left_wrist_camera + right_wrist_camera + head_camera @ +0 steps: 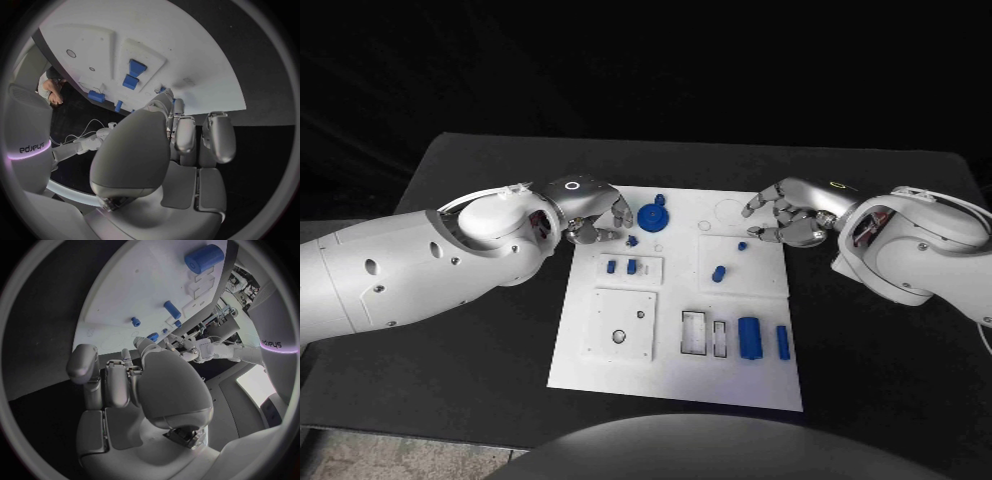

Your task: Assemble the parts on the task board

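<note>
You see left hand (593, 215) fingers curled, grip unclear. Blue gear (655, 216) lies just beside its fingertips, on board (675, 375). Right hand (790, 212) farther away, fingers apart, holding nothing.

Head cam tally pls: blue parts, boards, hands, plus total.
blue parts: 9
task board: 1
hands: 2, left hand and right hand
Total: 12
Anything hidden under the fingers is not counted.
</note>
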`<control>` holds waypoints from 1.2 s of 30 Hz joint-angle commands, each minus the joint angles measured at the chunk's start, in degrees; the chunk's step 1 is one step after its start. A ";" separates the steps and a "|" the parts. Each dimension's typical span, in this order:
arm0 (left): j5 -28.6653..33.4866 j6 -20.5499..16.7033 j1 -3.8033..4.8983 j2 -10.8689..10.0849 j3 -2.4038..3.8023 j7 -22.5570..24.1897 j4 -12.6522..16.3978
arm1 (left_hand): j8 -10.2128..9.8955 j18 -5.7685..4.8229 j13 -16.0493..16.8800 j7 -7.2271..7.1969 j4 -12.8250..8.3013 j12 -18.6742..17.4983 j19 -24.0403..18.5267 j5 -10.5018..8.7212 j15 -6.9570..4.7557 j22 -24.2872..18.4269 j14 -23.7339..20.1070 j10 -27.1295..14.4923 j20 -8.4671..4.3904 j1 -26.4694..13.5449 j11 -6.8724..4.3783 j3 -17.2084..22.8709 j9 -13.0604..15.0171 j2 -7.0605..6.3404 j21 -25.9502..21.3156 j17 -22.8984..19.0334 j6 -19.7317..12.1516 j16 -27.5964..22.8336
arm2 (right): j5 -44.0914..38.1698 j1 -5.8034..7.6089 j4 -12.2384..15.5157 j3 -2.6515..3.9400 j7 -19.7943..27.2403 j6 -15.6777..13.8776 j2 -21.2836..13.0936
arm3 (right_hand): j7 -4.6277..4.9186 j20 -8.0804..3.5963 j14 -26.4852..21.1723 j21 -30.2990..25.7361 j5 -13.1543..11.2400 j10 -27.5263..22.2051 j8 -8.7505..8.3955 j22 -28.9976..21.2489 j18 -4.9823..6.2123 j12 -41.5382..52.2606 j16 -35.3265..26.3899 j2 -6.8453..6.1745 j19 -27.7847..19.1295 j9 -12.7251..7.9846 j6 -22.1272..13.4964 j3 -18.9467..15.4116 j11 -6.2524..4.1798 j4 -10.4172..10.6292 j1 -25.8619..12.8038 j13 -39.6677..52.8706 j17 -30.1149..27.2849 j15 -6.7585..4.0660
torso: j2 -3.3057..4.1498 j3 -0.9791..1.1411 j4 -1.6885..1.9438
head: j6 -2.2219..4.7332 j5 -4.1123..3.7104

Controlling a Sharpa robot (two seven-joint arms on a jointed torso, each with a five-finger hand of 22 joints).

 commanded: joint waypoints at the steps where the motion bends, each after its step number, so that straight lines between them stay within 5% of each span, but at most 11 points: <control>1: -2.00 1.82 -0.03 0.38 -0.02 -0.27 -0.39 | -0.33 0.11 -0.06 -0.25 -0.51 -0.39 -0.53 0.24 -0.06 10.79 -0.60 -0.72 -0.06 0.90 -0.08 0.90 -0.51 -0.07 -0.52 -0.31 -1.16 -0.27 | -0.11 -0.05 -0.03 0.00 0.18 0.54 0.05 | 0.08 0.03 1.92 -0.33 0.26 1.49 0.05 5.17 0.91 -0.31 -0.38 0.02 -0.40 -0.06 0.33 0.44 0.54 -0.05 -0.15 11.04 -0.05 0.41 | 0.00 -0.02 0.02 | 0.00 -0.05; 12: -2.75 1.76 -0.80 2.55 -0.79 1.10 -3.50 | 0.16 0.22 0.22 -0.84 -0.86 -0.11 -1.04 -2.46 -0.10 10.64 -1.17 -1.42 -0.12 -0.28 -0.22 2.27 -1.29 -0.38 -1.14 -1.00 -1.11 -0.45 | -0.11 -0.13 0.02 0.00 0.20 0.47 0.03 | 0.08 0.03 1.89 -0.47 0.28 1.43 0.06 5.15 0.93 -0.39 -0.42 -0.01 -0.44 -0.08 0.39 0.61 0.55 -0.17 -0.03 10.96 -0.09 0.42 | 0.11 -0.11 0.05 | 0.00 -0.22; 36: -1.09 -1.13 -1.37 4.54 -0.87 5.80 -5.58 | 0.86 0.38 1.65 -2.09 -1.37 2.42 -1.54 -4.88 -0.33 10.42 -1.63 0.76 -0.26 -1.18 -0.72 2.69 -1.48 0.21 -1.92 -1.98 1.17 -0.66 | -0.11 -0.29 0.10 0.00 -0.06 0.78 -0.03 | 0.10 0.04 1.89 -0.53 0.22 1.44 0.20 5.19 0.93 -0.42 -0.41 0.10 -0.42 -0.09 0.68 1.02 0.57 -0.42 0.27 10.93 -0.08 0.43 | 0.00 -0.02 0.06 | 0.00 0.15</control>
